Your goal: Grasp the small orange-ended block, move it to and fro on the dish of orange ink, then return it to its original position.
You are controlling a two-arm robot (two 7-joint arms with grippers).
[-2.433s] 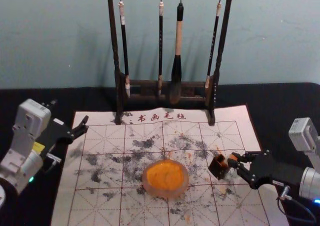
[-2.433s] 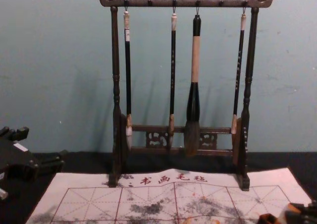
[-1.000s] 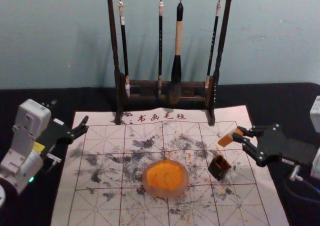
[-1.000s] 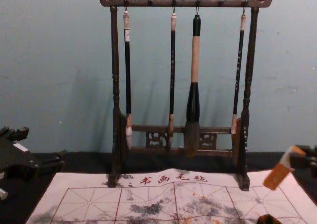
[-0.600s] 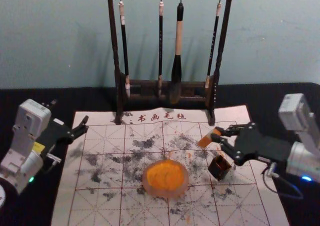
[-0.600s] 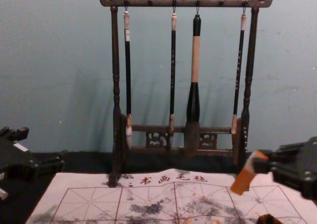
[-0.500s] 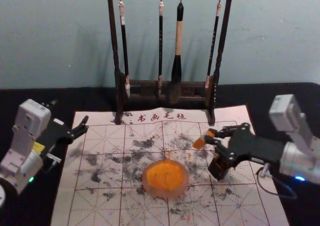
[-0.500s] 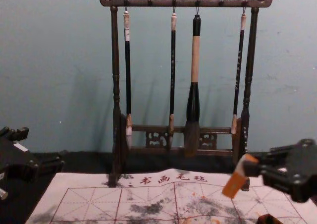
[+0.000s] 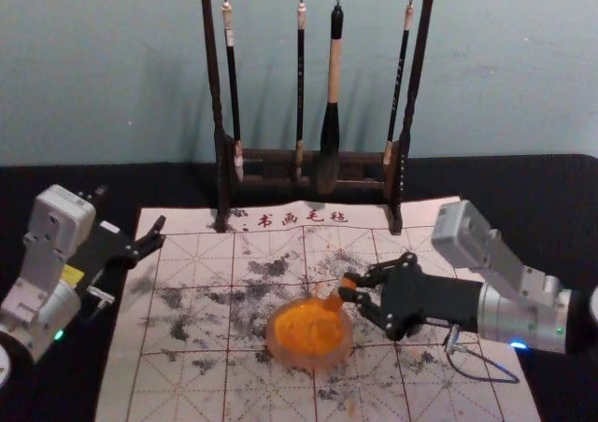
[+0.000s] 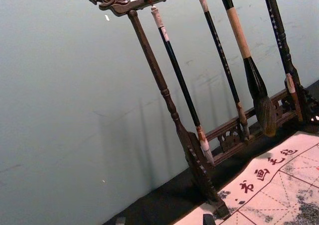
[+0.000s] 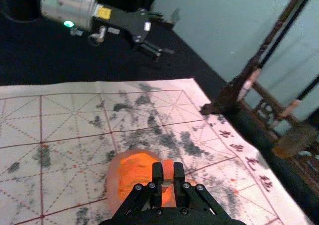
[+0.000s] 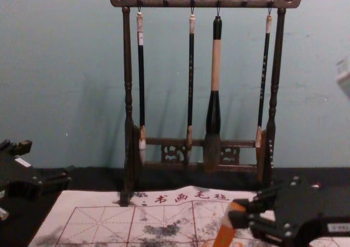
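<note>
Bluish wall [image 9: 112,77], mat [image 9: 187,254] beneath right pincer [image 9: 347,288]

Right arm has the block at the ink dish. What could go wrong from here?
The block leans and is pinched near its upper end by the right gripper, so rubbing might pivot it loose.

It's near the dish's far-right edge; an outward stroke could snag the rim or smear orange ink onto the mat.
</note>
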